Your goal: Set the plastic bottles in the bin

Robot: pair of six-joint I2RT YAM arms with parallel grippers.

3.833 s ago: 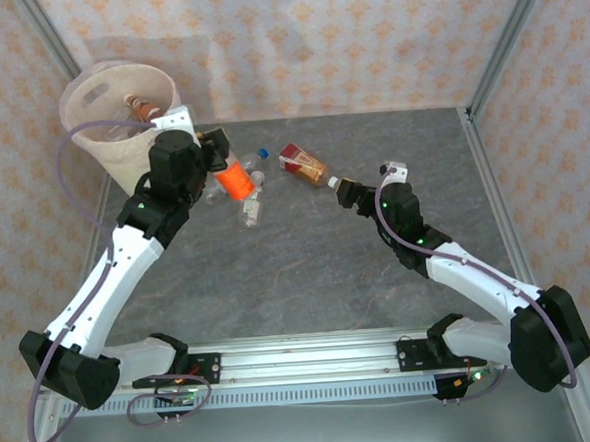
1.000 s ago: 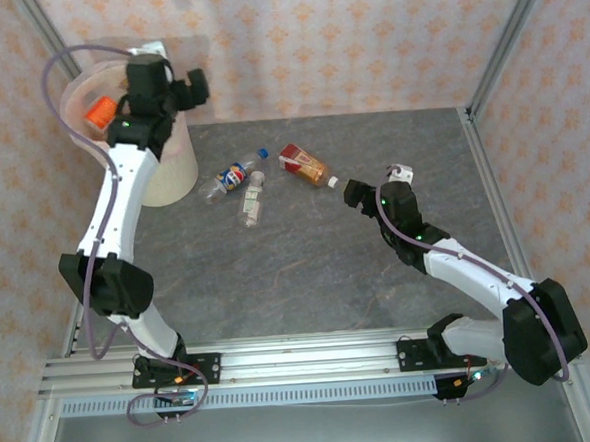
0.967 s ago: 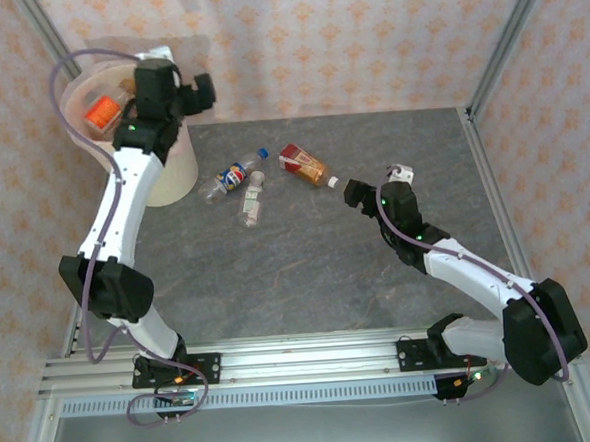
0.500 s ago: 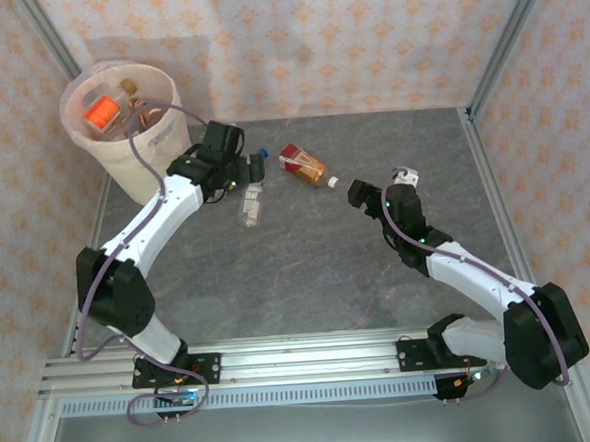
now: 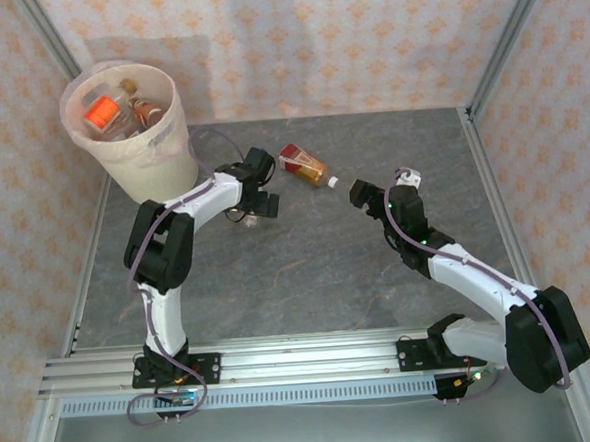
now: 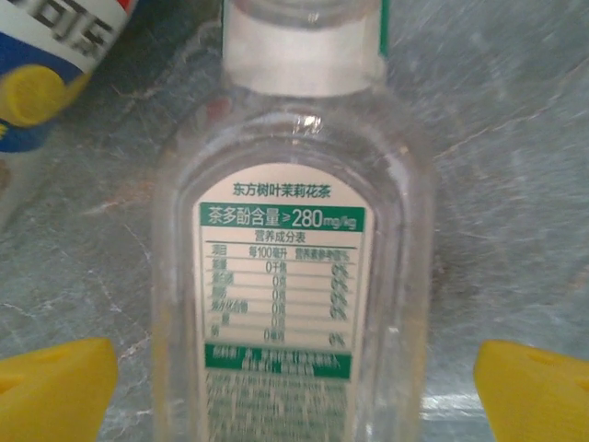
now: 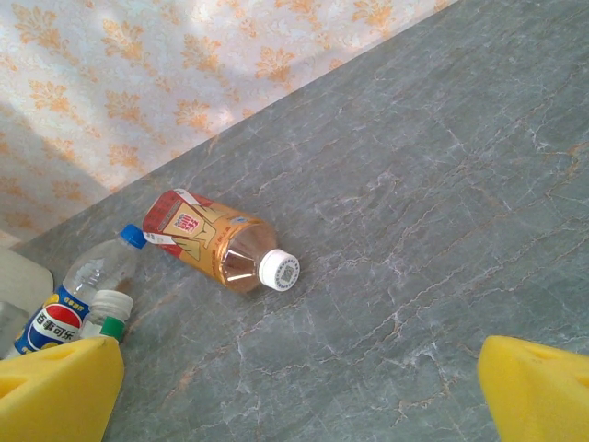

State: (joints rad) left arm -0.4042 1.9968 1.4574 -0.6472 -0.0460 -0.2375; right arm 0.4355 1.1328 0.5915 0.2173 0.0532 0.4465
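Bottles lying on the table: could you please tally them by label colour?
Orange-label bottle: 1
Blue-label bottle: 1
Green-and-white-label bottle: 1
Total: 3

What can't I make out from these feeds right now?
- Left wrist view: top and bottom edges cut off the clear bottle's top and base; the corner crops the blue-label bottle.
- Top view: the left gripper covers most of the clear bottle.
- Right wrist view: a yellow finger hides the clear bottle below its neck.
- Bin: its wall hides what lies lower down.
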